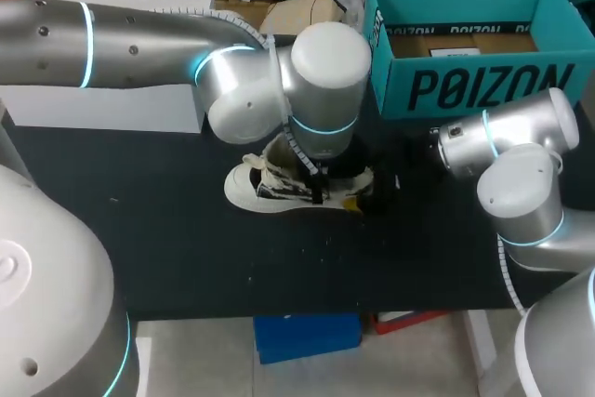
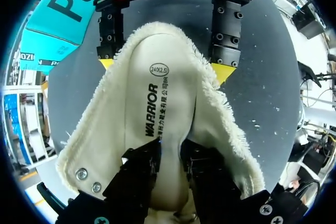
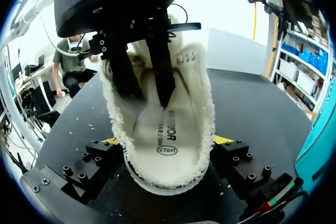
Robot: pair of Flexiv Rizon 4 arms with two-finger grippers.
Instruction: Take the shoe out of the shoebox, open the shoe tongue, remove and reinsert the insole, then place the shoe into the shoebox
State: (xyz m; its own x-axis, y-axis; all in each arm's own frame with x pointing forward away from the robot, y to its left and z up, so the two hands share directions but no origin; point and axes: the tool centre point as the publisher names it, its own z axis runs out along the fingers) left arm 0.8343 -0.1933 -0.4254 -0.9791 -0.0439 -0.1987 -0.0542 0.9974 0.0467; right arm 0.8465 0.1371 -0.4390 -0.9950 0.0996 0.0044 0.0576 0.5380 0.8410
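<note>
Left arm [image 1: 139,44] above shoe [image 1: 256,185] on black table [image 1: 167,248].

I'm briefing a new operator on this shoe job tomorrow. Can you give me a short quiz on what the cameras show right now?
1. True or false: the shoe lies inside the teal shoebox.
2. Fill in: the left gripper reaches down into the shoe, over its ____.
3. Which gripper clasps the shoe's heel from both sides? A) left gripper B) right gripper C) neither

Key:
1. False: it stands on the black table, outside the shoebox.
2. insole
3. B
</note>
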